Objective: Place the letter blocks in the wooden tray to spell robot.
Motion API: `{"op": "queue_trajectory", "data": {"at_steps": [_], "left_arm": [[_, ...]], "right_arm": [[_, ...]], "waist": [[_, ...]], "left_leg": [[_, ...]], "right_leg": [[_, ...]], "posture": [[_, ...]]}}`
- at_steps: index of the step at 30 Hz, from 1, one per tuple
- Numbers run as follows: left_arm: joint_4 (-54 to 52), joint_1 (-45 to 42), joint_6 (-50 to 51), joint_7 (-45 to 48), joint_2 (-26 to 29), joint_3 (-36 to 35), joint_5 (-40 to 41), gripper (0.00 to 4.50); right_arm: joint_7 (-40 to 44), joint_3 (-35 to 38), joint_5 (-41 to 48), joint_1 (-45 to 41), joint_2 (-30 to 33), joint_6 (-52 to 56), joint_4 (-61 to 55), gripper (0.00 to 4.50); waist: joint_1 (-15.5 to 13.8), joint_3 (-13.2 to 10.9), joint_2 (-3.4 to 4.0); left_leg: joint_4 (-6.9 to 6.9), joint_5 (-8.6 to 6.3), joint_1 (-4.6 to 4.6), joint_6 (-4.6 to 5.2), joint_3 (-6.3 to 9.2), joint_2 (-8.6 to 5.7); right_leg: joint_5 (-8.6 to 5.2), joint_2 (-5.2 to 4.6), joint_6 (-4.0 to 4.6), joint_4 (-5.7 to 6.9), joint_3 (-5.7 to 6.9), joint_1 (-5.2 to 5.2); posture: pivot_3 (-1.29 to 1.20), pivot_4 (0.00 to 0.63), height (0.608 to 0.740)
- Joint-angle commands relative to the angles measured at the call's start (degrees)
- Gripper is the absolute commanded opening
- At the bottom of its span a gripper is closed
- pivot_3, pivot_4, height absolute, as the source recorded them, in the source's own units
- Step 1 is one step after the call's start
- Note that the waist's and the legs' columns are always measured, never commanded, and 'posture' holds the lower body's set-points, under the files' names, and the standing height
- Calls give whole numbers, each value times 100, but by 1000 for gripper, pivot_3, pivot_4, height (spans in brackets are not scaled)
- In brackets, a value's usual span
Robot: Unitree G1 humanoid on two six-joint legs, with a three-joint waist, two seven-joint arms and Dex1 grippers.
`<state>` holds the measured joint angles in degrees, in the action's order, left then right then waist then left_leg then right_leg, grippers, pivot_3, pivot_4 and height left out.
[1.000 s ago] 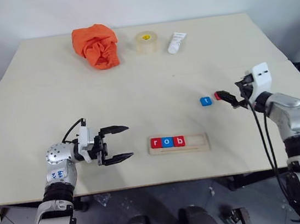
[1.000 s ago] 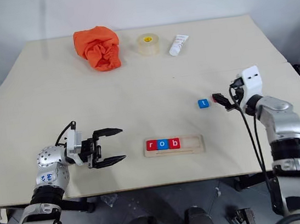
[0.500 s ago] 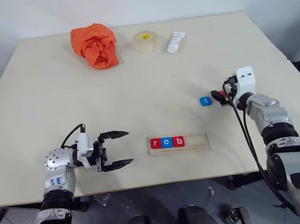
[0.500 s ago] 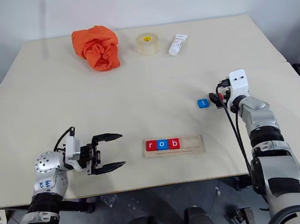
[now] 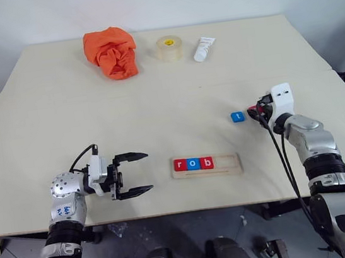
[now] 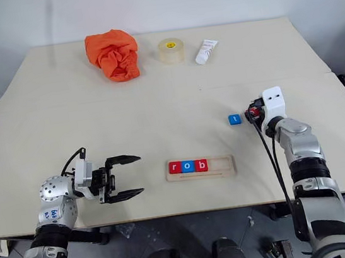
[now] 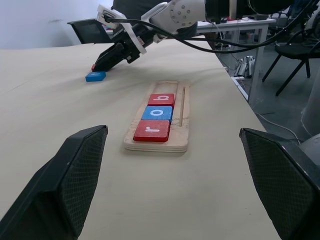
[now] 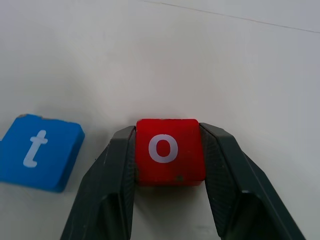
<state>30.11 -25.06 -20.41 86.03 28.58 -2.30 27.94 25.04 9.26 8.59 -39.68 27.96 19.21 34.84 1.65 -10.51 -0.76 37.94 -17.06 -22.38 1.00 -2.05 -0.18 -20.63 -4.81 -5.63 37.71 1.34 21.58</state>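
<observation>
Three blocks, r [image 5: 180, 165], o [image 5: 193, 163] and b [image 5: 206, 162], fill the left end of the tray [image 5: 227, 167]. I see my right gripper [image 8: 167, 150] clamped on the red o block [image 8: 168, 150], which sits on the table [image 5: 157, 105] just right of the blue t block [image 5: 237, 116]. My left gripper [image 5: 137, 172] hangs spread wide with nothing between its fingers, left of the tray.

Since a second ago your right gripper [image 8: 167, 150] lowered a little and its jaws closed onto the red o block [image 8: 169, 150].
</observation>
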Motion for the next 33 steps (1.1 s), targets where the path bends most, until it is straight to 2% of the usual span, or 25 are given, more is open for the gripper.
{"op": "queue_trajectory", "data": {"at_steps": [1,8,13,17,27,28,31,33], "left_arm": [[3,-124,16,458,41,-73,132,4500],[105,-231,42,547,37,-24,116,4500],[159,-351,1,562,-8,-2,121,4500],[216,-416,4,599,-23,18,113,4500],[364,-554,-48,641,-19,38,94,4500],[358,-549,-49,640,-13,32,95,4500],[332,-529,-41,639,0,25,102,4500],[291,-502,-30,628,13,17,110,4500]], "right_arm": [[-268,317,241,460,-39,269,-1119,1464],[-826,781,978,2299,-412,1750,-4758,1464],[-1295,828,1142,3469,-689,2613,-6524,1464],[-1490,806,1263,4014,-851,3030,-7236,1464],[-1880,441,1312,4468,-1444,3311,-7612,1464],[-1921,390,1265,4461,-1482,3252,-7610,2187],[-1956,311,1130,4430,-1439,3101,-7570,3134],[-1649,302,1148,4450,-1146,2954,-7627,3803]], "waist": [[-10,0,0],[-1,0,0],[-12,0,0],[-5,0,0],[-6,0,0],[-5,0,0],[-7,0,0],[-8,0,0]], "left_leg": [[0,0,-1,0,1,0],[-14,-2,-1,0,2,0],[-31,-2,1,0,1,-1],[-33,-4,4,3,-1,-2],[-50,-4,14,6,-1,-3],[-53,-4,15,6,-1,-3],[-55,-3,15,5,-2,-3],[-55,-3,15,5,-1,-4]], "right_leg": [[0,0,0,0,1,0],[0,1,0,-5,0,3],[0,1,0,-16,-5,3],[0,1,0,-23,-10,3],[0,1,0,-29,-13,5],[0,1,1,-29,-13,5],[0,1,1,-28,-13,5],[-1,1,1,-28,-13,5]], "posture": [[0,150,740],[0,150,740],[0,150,740],[0,150,740],[0,150,740],[0,150,740],[0,150,740],[0,150,740]]}}
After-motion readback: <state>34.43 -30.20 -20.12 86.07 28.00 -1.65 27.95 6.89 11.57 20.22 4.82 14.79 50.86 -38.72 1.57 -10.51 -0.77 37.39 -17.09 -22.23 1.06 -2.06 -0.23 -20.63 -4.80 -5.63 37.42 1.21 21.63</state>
